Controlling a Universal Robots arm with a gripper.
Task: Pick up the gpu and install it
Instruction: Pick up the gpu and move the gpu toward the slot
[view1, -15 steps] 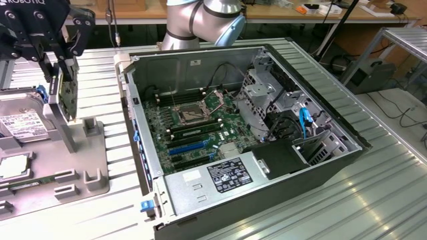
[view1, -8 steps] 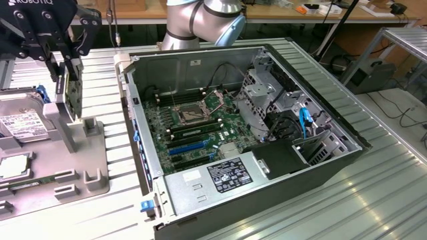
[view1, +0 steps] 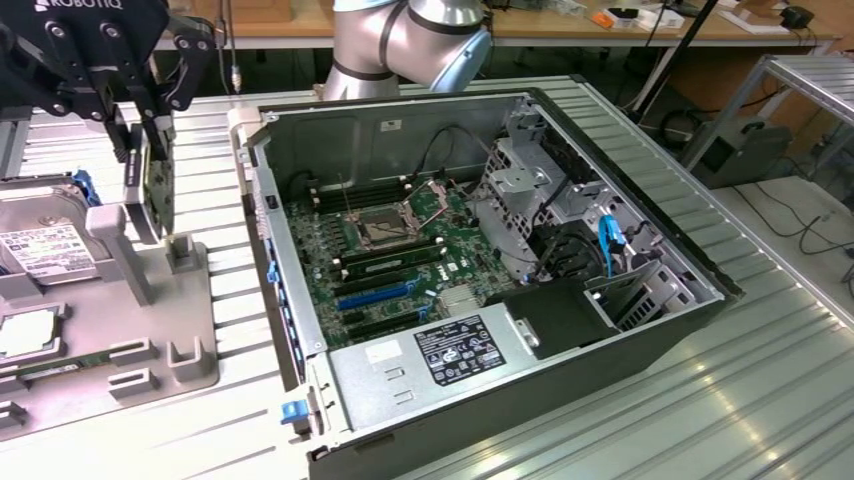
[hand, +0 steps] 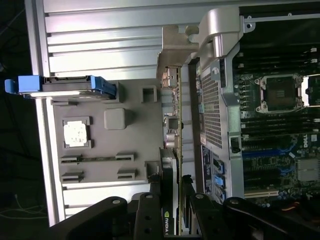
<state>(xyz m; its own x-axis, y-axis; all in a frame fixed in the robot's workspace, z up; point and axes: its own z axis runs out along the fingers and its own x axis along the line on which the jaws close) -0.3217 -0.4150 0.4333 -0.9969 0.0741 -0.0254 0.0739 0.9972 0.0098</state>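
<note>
The gpu (view1: 160, 205) stands on edge over the grey fixture tray (view1: 134, 330) at the exterior view's left, beside the open computer case (view1: 534, 250). My gripper (view1: 147, 150) comes down on it from above, partly open around the card's upper edge. In the wrist view the gpu (hand: 172, 120) runs edge-on between the two black fingers (hand: 162, 200), its greenish board and small components showing, and my gripper (hand: 176, 172) is partly open, a finger beside each face. Whether the card's lower edge still sits in the tray's holder I cannot tell.
Inside the case lie the motherboard (view1: 387, 240) with its CPU socket (view1: 380, 228) and a blue expansion slot (view1: 374, 295). A silver hard drive (view1: 47, 250) and a processor chip (hand: 76, 133) rest on the tray. The case's side wall (hand: 215, 115) is close to the card.
</note>
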